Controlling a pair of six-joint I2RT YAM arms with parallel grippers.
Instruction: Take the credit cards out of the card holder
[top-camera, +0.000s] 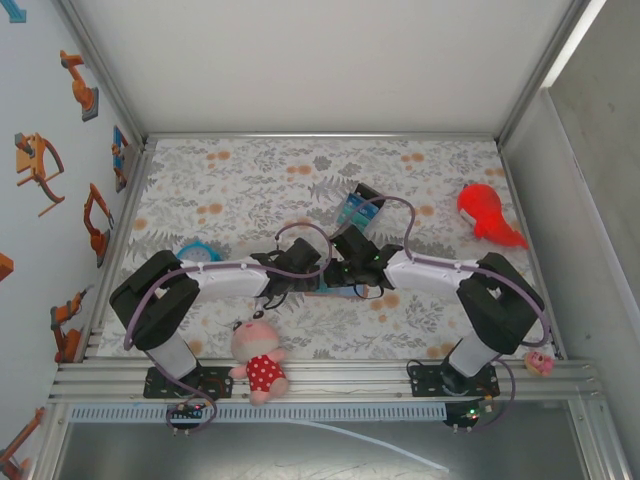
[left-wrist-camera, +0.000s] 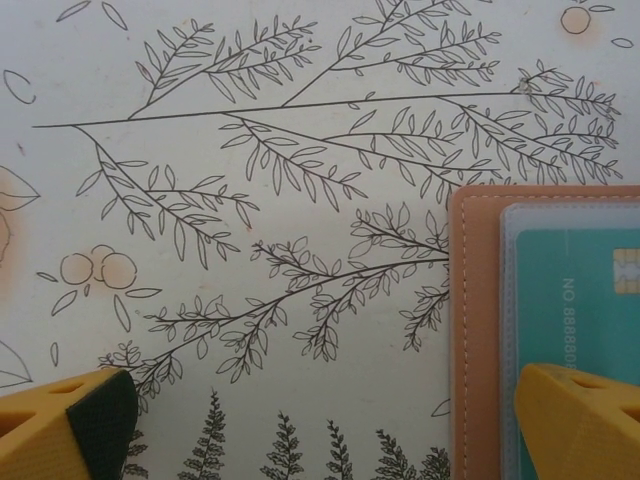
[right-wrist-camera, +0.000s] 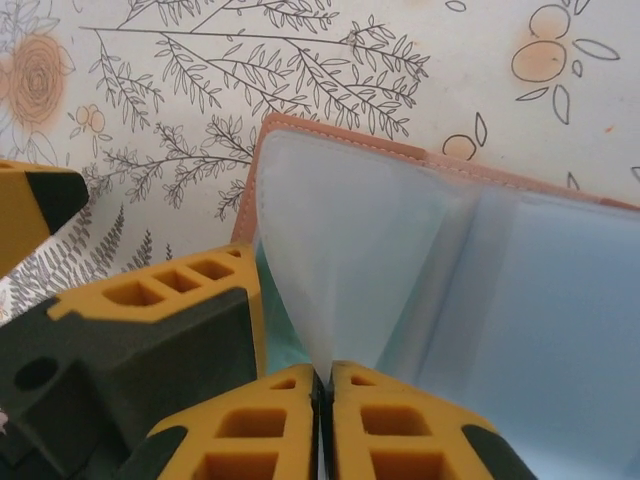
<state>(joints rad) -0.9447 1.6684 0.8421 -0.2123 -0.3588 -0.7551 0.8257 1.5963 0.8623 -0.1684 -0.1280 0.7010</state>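
– Lying where, the card holder (left-wrist-camera: 478, 320)?
– Open on the bench (left-wrist-camera: 250, 80), between the two arms, with a teal card (left-wrist-camera: 572, 290) in its clear pocket.
– And the left pincer (left-wrist-camera: 320, 425)?
– Fingers wide apart, one over the card holder's edge.
– The right pincer (right-wrist-camera: 322, 395)?
– Pressed together on a clear sleeve (right-wrist-camera: 340, 250) that stands up from the card holder.
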